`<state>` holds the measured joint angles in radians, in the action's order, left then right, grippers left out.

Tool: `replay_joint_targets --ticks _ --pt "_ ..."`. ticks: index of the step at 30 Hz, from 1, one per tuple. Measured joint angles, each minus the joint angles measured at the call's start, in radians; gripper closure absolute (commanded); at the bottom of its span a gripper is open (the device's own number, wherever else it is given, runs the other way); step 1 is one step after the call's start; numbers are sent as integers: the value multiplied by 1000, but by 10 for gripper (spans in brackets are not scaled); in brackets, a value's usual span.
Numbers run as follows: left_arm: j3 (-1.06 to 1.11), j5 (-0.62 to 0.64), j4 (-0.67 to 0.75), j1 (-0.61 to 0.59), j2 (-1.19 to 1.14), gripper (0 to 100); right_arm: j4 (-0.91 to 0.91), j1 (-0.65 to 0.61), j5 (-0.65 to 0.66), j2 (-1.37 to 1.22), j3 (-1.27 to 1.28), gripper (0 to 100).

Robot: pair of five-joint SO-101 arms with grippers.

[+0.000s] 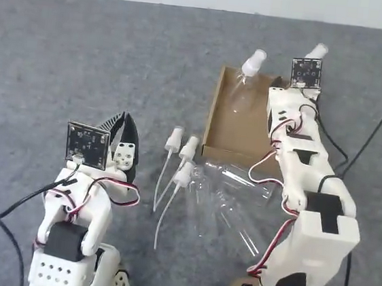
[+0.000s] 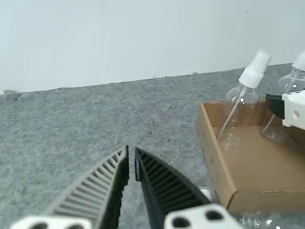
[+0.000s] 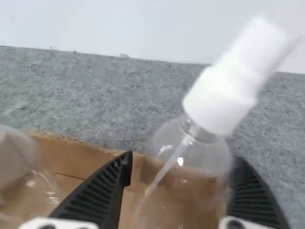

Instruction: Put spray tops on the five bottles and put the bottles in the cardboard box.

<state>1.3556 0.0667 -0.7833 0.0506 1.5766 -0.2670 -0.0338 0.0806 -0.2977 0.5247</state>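
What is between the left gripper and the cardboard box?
Three loose spray tops lie on the carpet between the left gripper and the cardboard box; the high view shows it.

White plastic left arm (image 1: 93, 213) and right arm (image 1: 310, 176); black motor blocks (image 1: 68, 241); red, black, white cables (image 1: 278, 241); ribbed black tool fingers (image 2: 102, 191) (pointed).

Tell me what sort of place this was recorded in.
Probably a robot test bench rather than a home: a grey felt-like mat against a bare white wall, with a cardboard box and loose spray tops laid out.
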Motion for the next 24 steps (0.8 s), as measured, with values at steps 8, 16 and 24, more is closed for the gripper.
replay_joint_targets --ticks 8,16,24 --pt "0 0 0 0 0 989 0 0 3 0 -2 647" --pt "0 0 0 0 0 989 104 0 6 8 -83 646" --pt "0 0 0 2 0 989 292 0 6 161 -189 646"
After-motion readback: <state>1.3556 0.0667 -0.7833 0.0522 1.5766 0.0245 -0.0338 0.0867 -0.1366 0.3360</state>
